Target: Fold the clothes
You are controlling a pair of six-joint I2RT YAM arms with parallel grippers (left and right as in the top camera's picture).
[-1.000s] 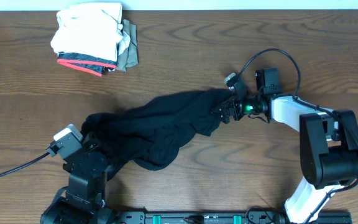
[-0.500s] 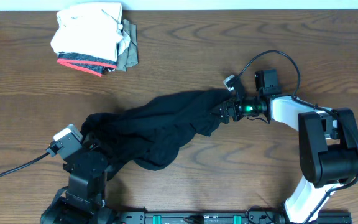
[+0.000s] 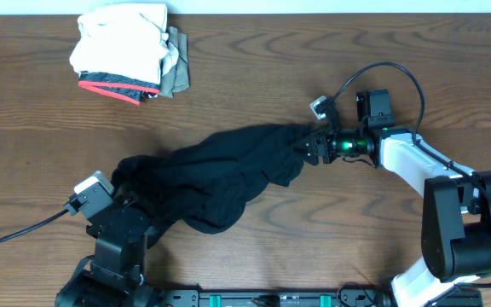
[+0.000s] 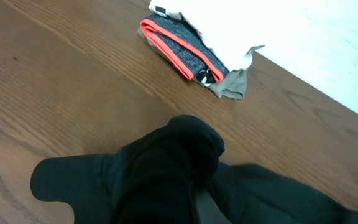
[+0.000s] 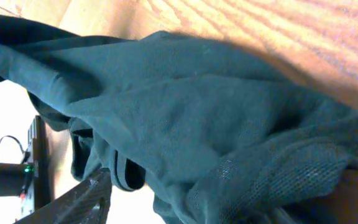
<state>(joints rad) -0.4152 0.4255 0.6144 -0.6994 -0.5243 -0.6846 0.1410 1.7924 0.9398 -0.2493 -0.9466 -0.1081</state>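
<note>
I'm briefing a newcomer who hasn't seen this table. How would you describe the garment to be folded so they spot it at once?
On the wooden table, look to the middle. A shirt hangs there from my left gripper, its far end trailing to the right. It alone is black and unfolded; the pile in the far left corner is pale, folded, with a red trim.
</note>
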